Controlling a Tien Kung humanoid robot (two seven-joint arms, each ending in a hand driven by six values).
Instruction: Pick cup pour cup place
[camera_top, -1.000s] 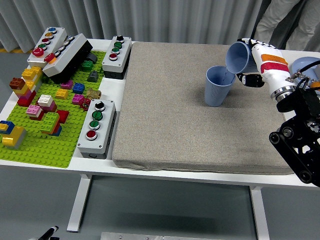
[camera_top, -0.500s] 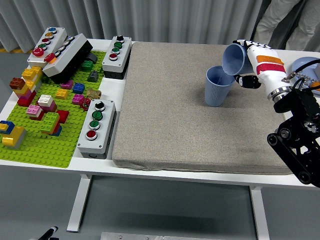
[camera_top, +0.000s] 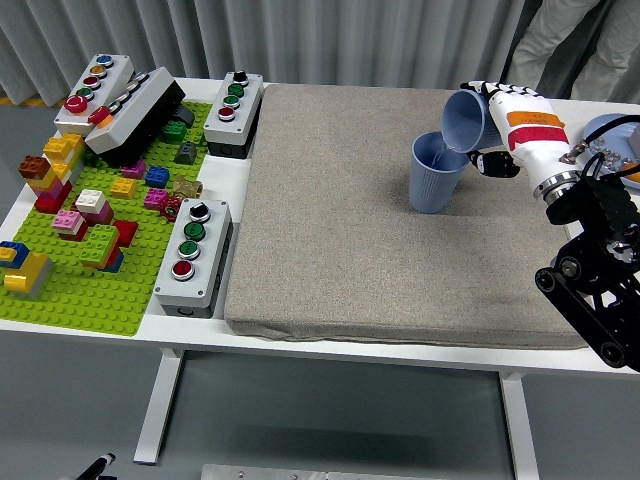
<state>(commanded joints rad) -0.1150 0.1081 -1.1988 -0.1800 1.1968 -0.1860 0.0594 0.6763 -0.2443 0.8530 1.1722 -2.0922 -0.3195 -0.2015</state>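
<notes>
A blue cup (camera_top: 435, 174) stands upright on the grey mat (camera_top: 340, 230) at the right. My right hand (camera_top: 500, 125) is shut on a second blue cup (camera_top: 466, 121) and holds it tilted steeply, mouth down and to the left, right over the standing cup's rim. The left hand is mostly out of view.
A green baseplate (camera_top: 90, 270) with several coloured bricks lies at the left. Button boxes stand at the left back (camera_top: 95, 90), at the mat's back corner (camera_top: 234, 110) and beside the mat (camera_top: 190, 250). A blue dish (camera_top: 612, 135) sits at the right edge. A person (camera_top: 565, 40) stands behind.
My right hand has tipped the held cup further over and shifted it slightly left above the standing cup.
</notes>
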